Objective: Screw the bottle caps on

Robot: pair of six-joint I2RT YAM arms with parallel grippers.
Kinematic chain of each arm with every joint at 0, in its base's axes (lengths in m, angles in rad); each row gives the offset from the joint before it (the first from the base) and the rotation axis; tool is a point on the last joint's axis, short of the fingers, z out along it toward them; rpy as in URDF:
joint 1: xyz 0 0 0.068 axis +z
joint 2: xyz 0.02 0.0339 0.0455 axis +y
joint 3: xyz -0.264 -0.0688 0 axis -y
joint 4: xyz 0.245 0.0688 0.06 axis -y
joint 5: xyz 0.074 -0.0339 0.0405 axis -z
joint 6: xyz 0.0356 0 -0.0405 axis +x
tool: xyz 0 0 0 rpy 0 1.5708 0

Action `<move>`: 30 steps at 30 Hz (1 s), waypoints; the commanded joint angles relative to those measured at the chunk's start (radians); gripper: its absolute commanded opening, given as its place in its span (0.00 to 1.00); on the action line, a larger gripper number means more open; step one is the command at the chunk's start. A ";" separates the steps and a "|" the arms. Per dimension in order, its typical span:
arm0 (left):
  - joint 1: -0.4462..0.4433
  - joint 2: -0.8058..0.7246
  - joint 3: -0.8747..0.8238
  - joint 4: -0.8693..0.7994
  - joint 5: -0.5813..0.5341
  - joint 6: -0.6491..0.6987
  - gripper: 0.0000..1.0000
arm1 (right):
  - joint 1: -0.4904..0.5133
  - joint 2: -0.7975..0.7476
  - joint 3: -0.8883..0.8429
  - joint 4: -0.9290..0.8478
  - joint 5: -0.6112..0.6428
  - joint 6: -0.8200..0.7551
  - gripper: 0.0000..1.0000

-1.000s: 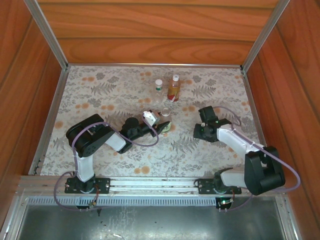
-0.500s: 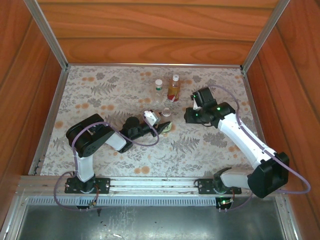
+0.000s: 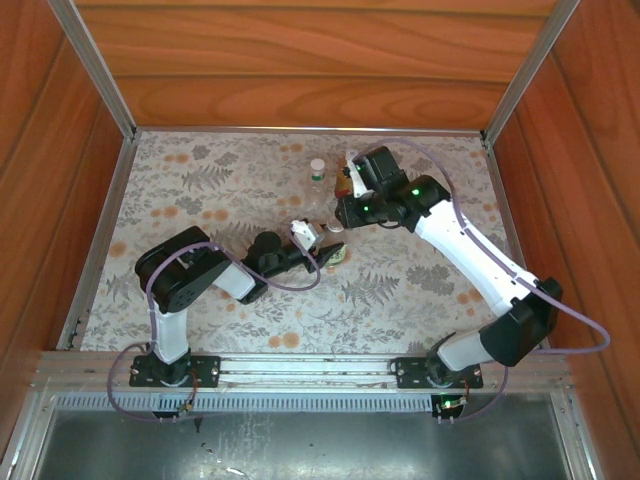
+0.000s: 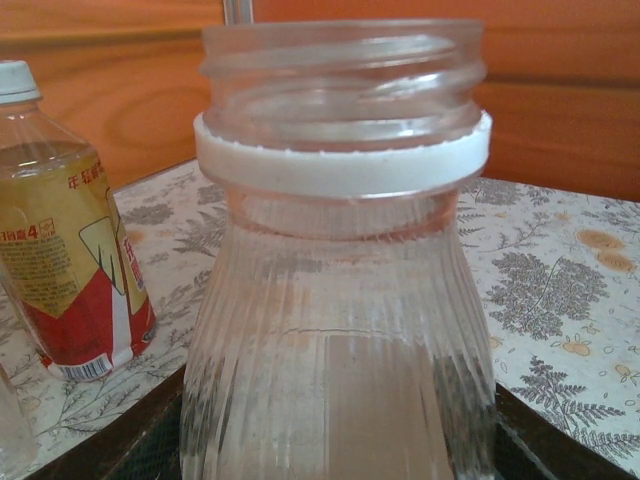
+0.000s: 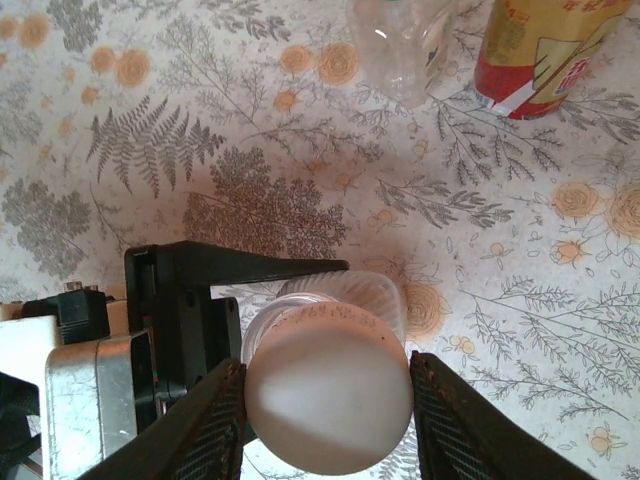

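A clear ribbed bottle (image 4: 340, 250) with an open mouth and a white neck ring stands upright on the mat, and my left gripper (image 4: 340, 445) is shut on its upper body. My right gripper (image 5: 330, 400) is shut on a white bottle cap (image 5: 328, 395), holding it right over that bottle (image 5: 360, 292). Whether the cap touches the mouth I cannot tell. From above, the right gripper (image 3: 338, 218) hangs just beyond the left gripper (image 3: 332, 254). An amber bottle (image 4: 70, 290) with a red-orange label wears its white cap (image 4: 15, 80).
Behind the held bottle stand a capped greenish-label bottle (image 3: 317, 175) and the amber bottle (image 3: 344, 186), partly hidden by my right arm. Wooden walls (image 3: 300, 60) enclose the flowered mat (image 3: 200, 180) on three sides. The mat's left and near right parts are bare.
My right arm has swung left and away from me, from the mat's right side to above the held bottle. The left arm and its bottle have stayed put.
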 commanded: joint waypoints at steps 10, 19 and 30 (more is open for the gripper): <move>-0.004 0.045 0.010 -0.072 0.039 -0.022 0.54 | 0.026 0.067 0.053 -0.080 -0.038 -0.064 0.46; -0.003 0.045 0.013 -0.074 0.044 -0.025 0.54 | 0.037 0.096 0.068 -0.100 -0.044 -0.087 0.46; -0.003 0.053 0.018 -0.076 0.052 -0.022 0.53 | 0.054 0.153 0.169 -0.205 0.023 -0.114 0.44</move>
